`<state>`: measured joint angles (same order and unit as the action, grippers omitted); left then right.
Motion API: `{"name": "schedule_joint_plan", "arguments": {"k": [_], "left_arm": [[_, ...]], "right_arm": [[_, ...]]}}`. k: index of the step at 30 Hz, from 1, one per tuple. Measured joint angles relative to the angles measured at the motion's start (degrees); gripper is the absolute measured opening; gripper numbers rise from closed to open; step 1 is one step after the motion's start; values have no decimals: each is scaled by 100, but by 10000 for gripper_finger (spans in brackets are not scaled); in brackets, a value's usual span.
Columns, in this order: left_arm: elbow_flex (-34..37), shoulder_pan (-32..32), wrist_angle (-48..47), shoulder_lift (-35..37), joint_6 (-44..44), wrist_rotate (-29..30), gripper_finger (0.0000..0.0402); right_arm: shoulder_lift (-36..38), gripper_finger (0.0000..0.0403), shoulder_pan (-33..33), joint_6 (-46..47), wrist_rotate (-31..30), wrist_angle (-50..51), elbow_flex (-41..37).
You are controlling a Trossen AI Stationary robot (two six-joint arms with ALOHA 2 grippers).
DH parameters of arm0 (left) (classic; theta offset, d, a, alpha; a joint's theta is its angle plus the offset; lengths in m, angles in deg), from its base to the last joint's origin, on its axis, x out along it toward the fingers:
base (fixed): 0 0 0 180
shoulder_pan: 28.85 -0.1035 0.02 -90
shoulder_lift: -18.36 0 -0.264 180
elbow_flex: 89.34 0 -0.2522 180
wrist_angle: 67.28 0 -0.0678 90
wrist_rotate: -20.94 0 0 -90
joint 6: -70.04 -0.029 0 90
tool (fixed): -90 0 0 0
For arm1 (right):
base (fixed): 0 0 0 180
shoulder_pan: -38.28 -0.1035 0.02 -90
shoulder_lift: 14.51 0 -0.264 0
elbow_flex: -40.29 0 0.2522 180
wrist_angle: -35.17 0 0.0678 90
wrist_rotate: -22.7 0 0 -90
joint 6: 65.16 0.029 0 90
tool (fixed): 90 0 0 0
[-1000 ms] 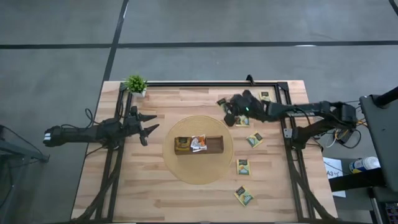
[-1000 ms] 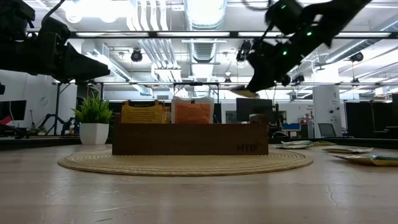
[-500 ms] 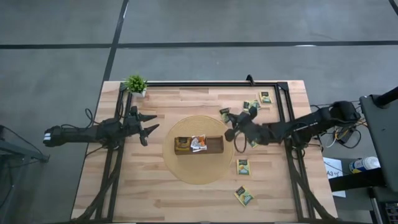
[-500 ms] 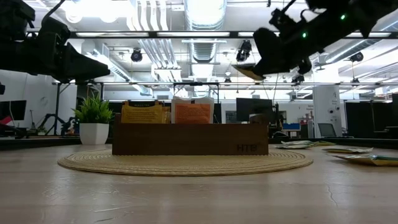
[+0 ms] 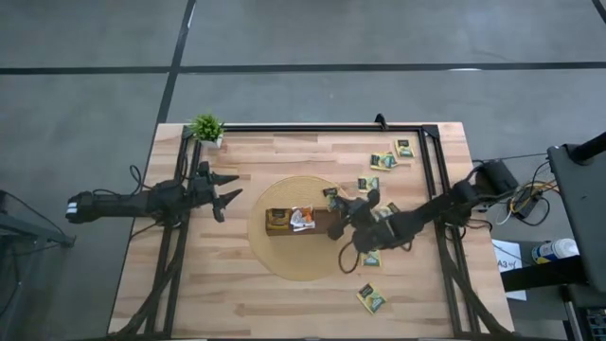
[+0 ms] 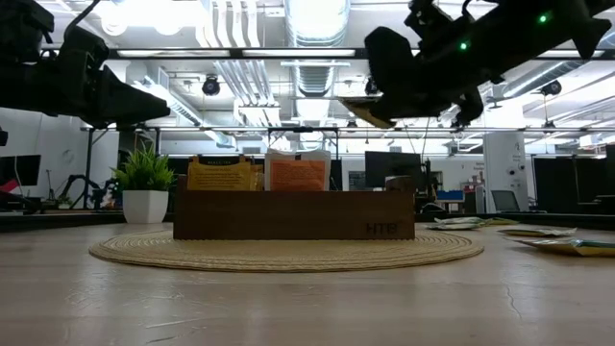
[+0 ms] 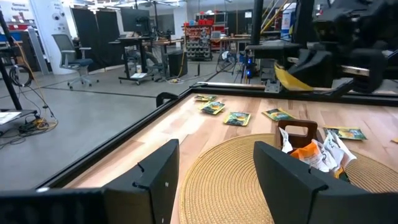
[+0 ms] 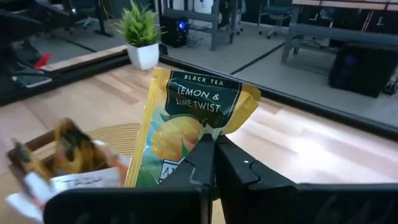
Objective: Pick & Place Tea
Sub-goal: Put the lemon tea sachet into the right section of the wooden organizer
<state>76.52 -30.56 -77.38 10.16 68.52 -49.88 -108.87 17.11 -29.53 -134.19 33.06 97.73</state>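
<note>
A green-and-yellow tea sachet (image 8: 189,127) is pinched between the closed fingers of the right gripper (image 5: 343,210), held above the right end of the wooden tray (image 5: 303,221) (several sachets already stand inside). It should be lowered upright into the empty end before release. Its lettering is legible only in the right wrist view. The left gripper (image 5: 225,189), spread open, waits beyond the mat.

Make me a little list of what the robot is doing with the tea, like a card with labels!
right gripper: shut on a tea sachet, held in the air near the tray's right end
sachet label: black tea, lemon and lime twist
left gripper: open, waiting at the table's left side
wooden tray: on the round woven mat, some sachets already inside
loose sachets: several lying on the table at right
plant: back left corner
</note>
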Motion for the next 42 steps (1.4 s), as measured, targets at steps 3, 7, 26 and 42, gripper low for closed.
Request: {"name": "schedule_joint_plan", "arguments": {"k": [3, 7, 26, 42], "left_arm": [[0, 0, 7, -18, 1, 2, 202], [-1, -4, 12, -18, 1, 3, 202], [-2, -2, 22, -20, 2, 2, 202], [0, 2, 21, -20, 0, 0, 202]], "right_arm": [[-409, 8, -135, 200, -208, 14, 228], [-827, 8, -287, 501, -370, 25, 521], [-2197, 8, -546, 759, -1911, 67, 1200], [-2162, 8, -458, 1104, -1927, 62, 1090]]}}
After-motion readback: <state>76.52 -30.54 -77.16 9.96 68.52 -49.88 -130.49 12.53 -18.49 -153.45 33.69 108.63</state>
